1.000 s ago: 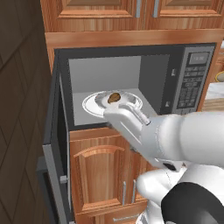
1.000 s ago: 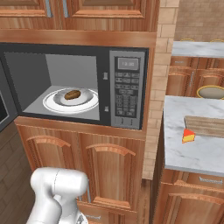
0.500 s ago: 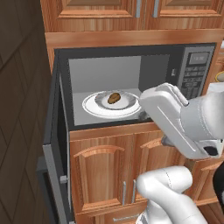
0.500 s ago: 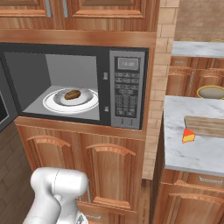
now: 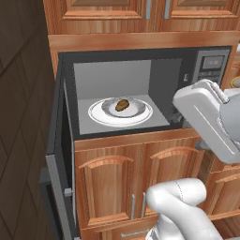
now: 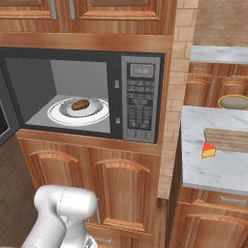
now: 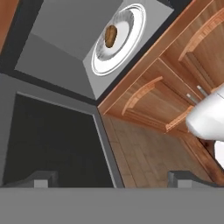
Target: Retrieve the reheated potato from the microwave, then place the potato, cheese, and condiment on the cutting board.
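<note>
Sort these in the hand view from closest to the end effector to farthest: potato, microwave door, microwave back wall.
From the end effector:
1. microwave door: dark glass just ahead, swung open.
2. potato: deeper in, on the microwave floor.
3. back wall: grey, beyond the potato.

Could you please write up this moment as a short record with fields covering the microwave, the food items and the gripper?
microwave: door swung open to the left
potato: on the white plate inside the microwave
cheese: on the grey counter, just off the board's near left corner
cutting board: on the counter, bare where it shows
gripper: open, holding nothing, outside the microwave
</note>
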You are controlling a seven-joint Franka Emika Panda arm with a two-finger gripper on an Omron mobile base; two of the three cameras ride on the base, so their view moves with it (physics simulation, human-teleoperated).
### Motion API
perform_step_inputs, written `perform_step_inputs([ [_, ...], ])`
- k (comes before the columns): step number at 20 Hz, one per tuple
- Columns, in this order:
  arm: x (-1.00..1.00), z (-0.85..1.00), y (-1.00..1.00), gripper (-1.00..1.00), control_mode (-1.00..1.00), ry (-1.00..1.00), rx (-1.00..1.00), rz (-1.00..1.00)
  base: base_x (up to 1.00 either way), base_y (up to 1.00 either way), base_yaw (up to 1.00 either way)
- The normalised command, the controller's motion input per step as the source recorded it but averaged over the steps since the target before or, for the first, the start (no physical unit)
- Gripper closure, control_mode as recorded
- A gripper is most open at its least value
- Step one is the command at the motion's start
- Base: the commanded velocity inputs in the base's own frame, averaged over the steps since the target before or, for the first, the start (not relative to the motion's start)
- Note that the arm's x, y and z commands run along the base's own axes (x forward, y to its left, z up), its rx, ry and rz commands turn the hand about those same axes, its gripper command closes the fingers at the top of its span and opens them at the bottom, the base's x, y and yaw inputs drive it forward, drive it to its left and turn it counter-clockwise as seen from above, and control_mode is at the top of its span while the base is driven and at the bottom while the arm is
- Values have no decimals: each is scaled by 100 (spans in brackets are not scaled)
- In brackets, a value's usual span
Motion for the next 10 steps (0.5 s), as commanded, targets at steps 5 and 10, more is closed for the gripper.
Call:
perform_step_inputs([
  [5,2,-2,-16,-100,-100,0,-1,2,0,0,0],
  [10,16,-10,-14,-100,-100,2,0,4,0,0,0],
])
